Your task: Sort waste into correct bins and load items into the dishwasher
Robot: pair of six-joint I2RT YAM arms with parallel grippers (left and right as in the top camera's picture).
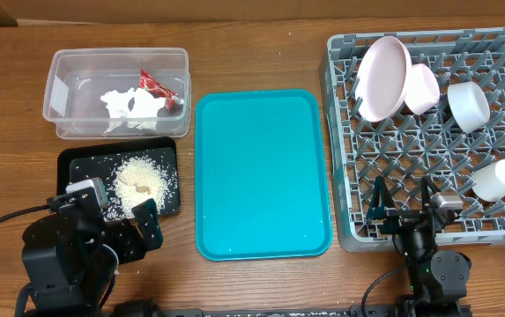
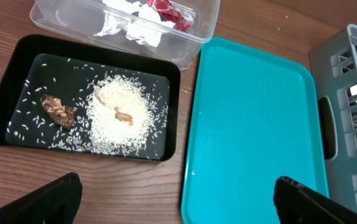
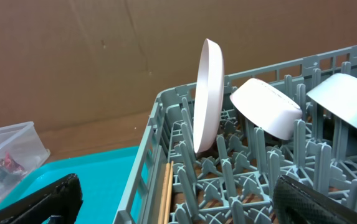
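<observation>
A red wrapper (image 1: 158, 86) and white tissue (image 1: 133, 107) lie in the clear tub (image 1: 58, 88). The black tray (image 1: 71, 167) holds a heap of rice (image 1: 142, 180) and a brown scrap (image 2: 58, 111). In the grey rack (image 1: 340, 132) stand a pale plate (image 1: 382, 77) on edge, a bowl (image 1: 421, 88), a second bowl (image 1: 468, 106) and a white cup (image 1: 497, 179). Two chopsticks (image 3: 164, 193) lie along its left wall. My left gripper (image 1: 107, 211) is open and empty at the black tray's near edge. My right gripper (image 1: 402, 201) is open and empty over the rack's near left corner.
A bare teal serving tray (image 1: 261, 176) lies between the black tray and the rack. The rack's upright pegs rise right in front of my right gripper. Brown wooden table runs along the near edge, where both arm bases sit.
</observation>
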